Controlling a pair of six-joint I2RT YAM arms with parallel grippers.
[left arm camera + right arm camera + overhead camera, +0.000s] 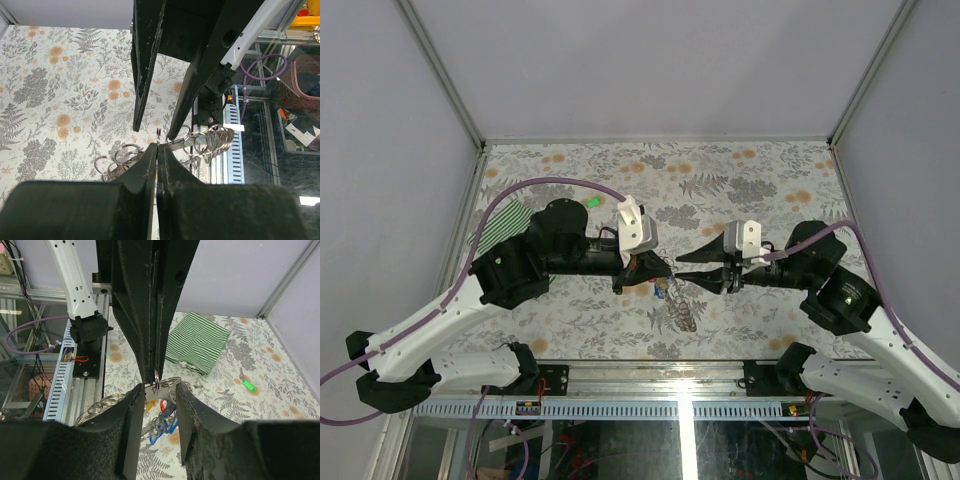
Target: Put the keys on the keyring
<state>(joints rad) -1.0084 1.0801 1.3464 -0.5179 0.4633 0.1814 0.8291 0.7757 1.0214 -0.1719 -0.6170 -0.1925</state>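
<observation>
Now, your left end effector [158, 150] is clenched on the keyring [167, 382], pinching 1 ring edge-on at its tips above the near half of the desk [760, 190]. Your right end effector [159, 388] meets it tip to tip. Its 2 fingers are released and apart, 1 on each side of the pinched ring. Whether either pad touches the metal, you cannot tell.

The rest of the keyring hangs below as a string of wire loops, trailing toward the desk's front edge in the top view. The red and blue keys [162, 422] dangle from it just under the left fingers. A yellow bit beside them is too hidden to name.

Mind what blocks you. In each wrist view the other arm's fingers fill the middle, so the pinched spot shows only as a sliver of wire.

1 green key [248, 385] lies loose on the desk, well apart from the keyring. It sits near a folded green-and-white striped cloth [196, 342] on the left side. The front rail [57, 385] runs close by the hanging loops in both wrist views.
</observation>
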